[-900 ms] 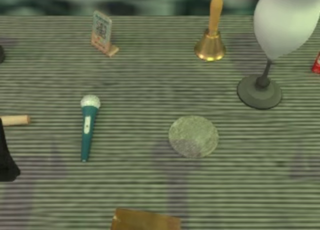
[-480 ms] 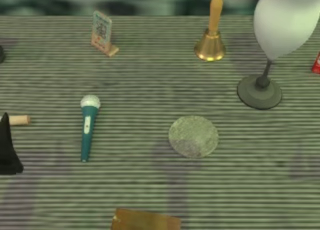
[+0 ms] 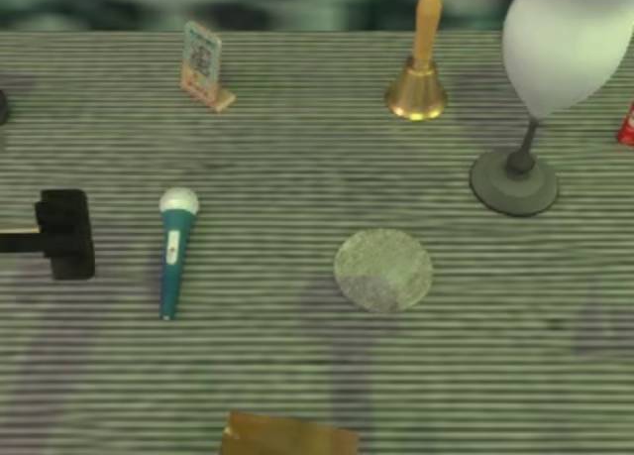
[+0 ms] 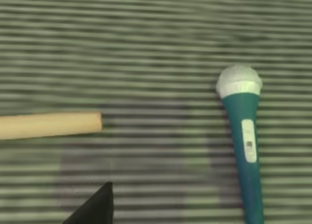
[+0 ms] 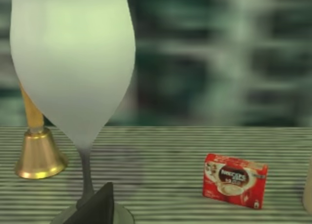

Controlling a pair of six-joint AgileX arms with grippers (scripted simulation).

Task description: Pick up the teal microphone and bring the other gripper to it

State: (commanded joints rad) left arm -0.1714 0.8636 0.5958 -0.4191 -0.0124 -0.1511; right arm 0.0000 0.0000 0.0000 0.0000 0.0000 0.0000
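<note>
**Left arm beside the microphone, which lies flat on the table**

The striped table [image 3: 297,356] carries everything. Largest on it is a pale goblet [image 3: 560,49] on a grey round foot at the right rear, with a brass bell [image 3: 417,88] with a wooden handle to its left. A round grey disc [image 3: 383,269] lies near the middle. The teal microphone [image 3: 175,252] lies flat on the left half, white mesh head toward the rear, handle toward the front. The left gripper [image 3: 64,234] hangs just to its left, apart from it; whether its fingers are apart or together cannot be told. The left wrist view shows a pale wooden stick [image 4: 48,125] near the microphone. The right gripper [image 5: 97,207] shows only one dark fingertip in its wrist view, near the goblet's stem, so its fingers cannot be judged either. A small red packet [image 5: 234,180] sits at the right edge.
</note>
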